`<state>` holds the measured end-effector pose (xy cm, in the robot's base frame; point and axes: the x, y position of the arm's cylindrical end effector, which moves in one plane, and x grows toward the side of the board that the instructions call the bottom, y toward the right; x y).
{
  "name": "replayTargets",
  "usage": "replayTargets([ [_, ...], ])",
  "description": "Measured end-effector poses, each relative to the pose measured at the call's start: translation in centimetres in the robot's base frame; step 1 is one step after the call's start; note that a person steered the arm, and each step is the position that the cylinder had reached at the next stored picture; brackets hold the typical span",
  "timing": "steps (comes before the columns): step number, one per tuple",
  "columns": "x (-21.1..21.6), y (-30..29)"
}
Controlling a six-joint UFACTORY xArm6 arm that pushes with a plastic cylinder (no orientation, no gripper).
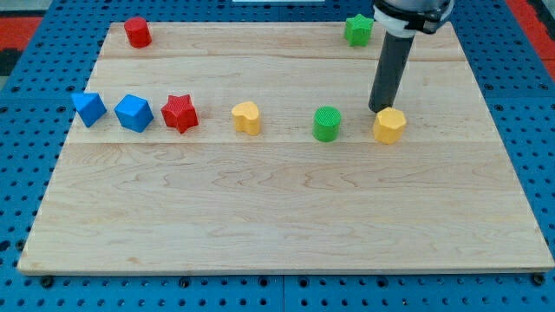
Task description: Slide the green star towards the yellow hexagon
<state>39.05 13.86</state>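
Scanning from the view's left: wooden board (286, 217) on a blue pegboard (26, 52); no writing, brand or label readable anywhere. Red block (137, 32), shape unclear, sits near the board's top-left corner. Middle row, left to right: blue triangle-like block (89, 108), blue cube (133, 113) just beside it, red star (179, 113), yellow heart (247, 117), green cylinder (327, 124), yellow hexagon (389, 126). Green star (358, 29) sits at the top edge, right of centre, well apart from the hexagon below it. My tip (378, 109) stands just beside the hexagon's upper-left edge, possibly touching it; hard to tell. No jaws on this rod, so nothing held. Tip is well clear of the green star.
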Motion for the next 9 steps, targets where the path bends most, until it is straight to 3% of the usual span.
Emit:
replayTargets([
  [1,-2.0,2.2],
  [2,-8.2,7.2],
  [3,-15.9,7.7],
  [4,-19.9,7.7],
  [5,-19.9,5.9],
  [6,-19.3,-1.7],
  [7,-14.6,-6.1],
  [8,-14.3,-6.1],
  [9,-13.3,-10.1],
])
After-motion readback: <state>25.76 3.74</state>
